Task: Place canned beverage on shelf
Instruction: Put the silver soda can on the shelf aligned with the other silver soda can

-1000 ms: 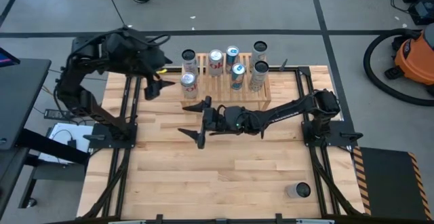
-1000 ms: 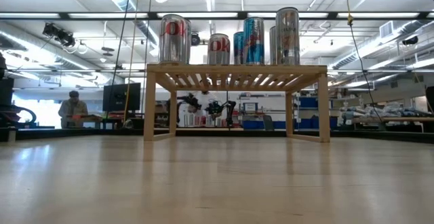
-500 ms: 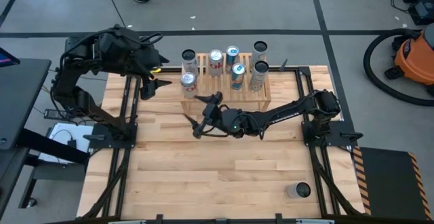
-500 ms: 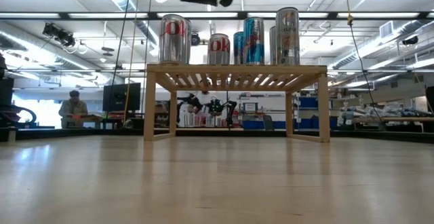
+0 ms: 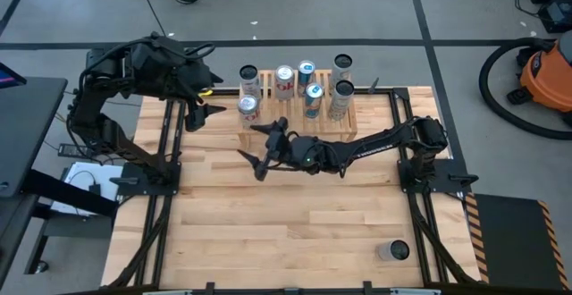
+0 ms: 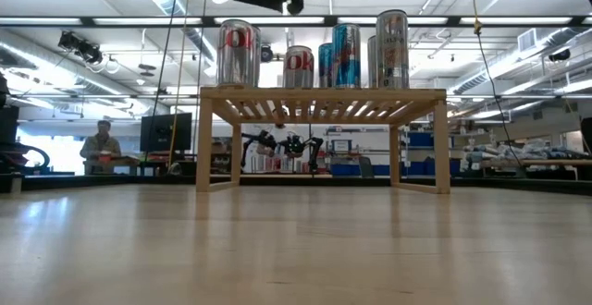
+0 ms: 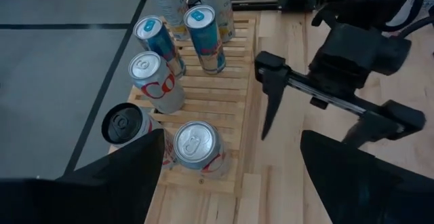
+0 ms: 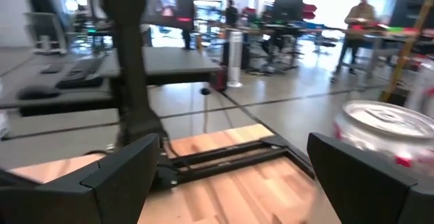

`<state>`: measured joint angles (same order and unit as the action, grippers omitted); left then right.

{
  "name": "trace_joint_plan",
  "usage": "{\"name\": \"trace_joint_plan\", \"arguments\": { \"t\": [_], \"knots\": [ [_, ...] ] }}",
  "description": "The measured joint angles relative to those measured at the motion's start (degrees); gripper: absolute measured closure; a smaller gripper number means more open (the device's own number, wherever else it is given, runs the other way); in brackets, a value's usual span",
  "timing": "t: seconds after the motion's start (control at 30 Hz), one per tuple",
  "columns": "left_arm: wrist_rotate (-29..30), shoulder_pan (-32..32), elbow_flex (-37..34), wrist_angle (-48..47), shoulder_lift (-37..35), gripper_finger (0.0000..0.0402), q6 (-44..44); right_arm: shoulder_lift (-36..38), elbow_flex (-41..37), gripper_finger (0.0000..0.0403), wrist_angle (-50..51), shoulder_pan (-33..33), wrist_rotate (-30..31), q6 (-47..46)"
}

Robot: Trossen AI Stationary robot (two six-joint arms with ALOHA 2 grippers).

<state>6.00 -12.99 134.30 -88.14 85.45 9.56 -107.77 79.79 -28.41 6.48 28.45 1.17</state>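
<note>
We see the shelf (image 5: 299,109), a light slatted wooden rack, standing at the far edge of the butcher-block table (image 5: 286,223) with seven canned beverages upright on its top, among them a silver can with red lettering (image 5: 248,113) at its near left corner and a blue can (image 5: 313,99) toward the middle. One more can (image 5: 392,251) stands alone near the table's front right corner, well apart from the shelf. The right gripper (image 5: 260,148) reaches across the table on a long outstretched arm and hangs just in front of the shelf's left end, its two fingers spread wide with nothing between them; in the left wrist view the same right gripper shows beside the rack's edge. The left gripper (image 5: 204,100) hovers beyond the shelf's left side, above the table's rear left corner, also spread wide and empty. In the low view, the cans stand in a row atop the shelf, and a person (image 6: 99,148) stands far back in the room.
</note>
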Motion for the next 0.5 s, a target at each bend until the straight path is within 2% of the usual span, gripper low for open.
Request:
{"name": "trace_joint_plan", "arguments": {
  "t": [0.3, 0.5],
  "knots": [
    [0.0, 0.0, 0.0, 0.0, 0.0, 0.0056, -0.3, 0.0, 0.0, 0.001, -0.2, 0.0, -4.7, 3.6],
    [0.0, 0.0, 0.0, 0.0, 0.0, 0.0056, -0.3, 0.0, 0.0, 0.001, -2.1, 0.0, -12.7, 6.4]
  ]
}}
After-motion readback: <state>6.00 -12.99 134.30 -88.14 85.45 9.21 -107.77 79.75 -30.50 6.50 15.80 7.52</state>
